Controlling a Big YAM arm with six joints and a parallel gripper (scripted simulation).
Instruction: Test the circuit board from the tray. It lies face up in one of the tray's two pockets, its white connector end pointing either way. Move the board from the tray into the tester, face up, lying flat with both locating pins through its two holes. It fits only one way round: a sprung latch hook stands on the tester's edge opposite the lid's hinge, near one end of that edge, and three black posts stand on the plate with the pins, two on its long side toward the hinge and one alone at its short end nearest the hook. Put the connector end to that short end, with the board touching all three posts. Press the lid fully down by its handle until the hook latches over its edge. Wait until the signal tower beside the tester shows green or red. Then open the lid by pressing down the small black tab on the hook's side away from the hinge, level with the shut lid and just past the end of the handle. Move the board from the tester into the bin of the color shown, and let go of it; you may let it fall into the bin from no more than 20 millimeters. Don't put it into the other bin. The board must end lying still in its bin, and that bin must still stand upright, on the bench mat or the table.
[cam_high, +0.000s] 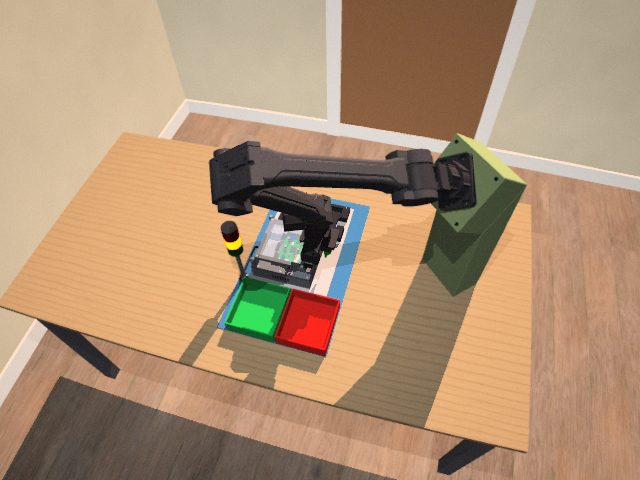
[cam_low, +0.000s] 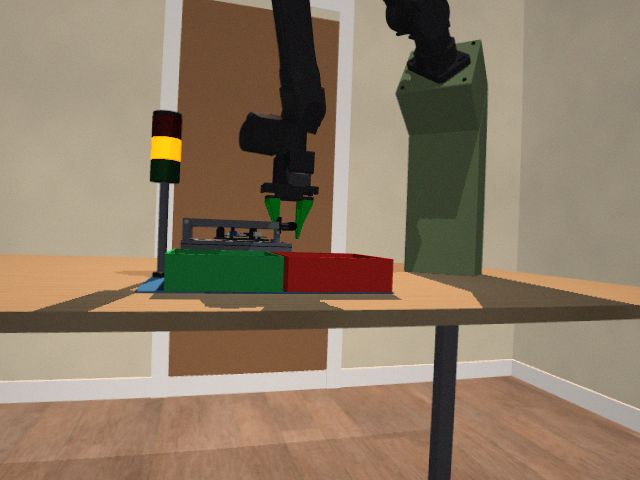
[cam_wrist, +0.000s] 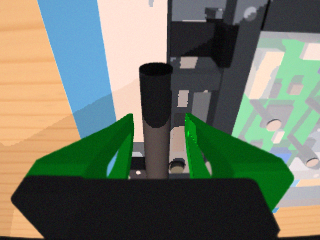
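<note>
The tester stands on the blue mat with its clear lid lying flat over the green circuit board, which also shows through the lid in the wrist view. My gripper is open. Its green fingers straddle the lid's dark handle bar with a small gap on each side, not touching it. From the side, the gripper hangs at the tester's right end, fingertips level with the lid. The signal tower shows yellow.
The green bin and the red bin stand side by side in front of the tester, both empty. The mat's pale middle lies right of the tester, partly hidden by the arm. The arm's green pedestal stands at the right.
</note>
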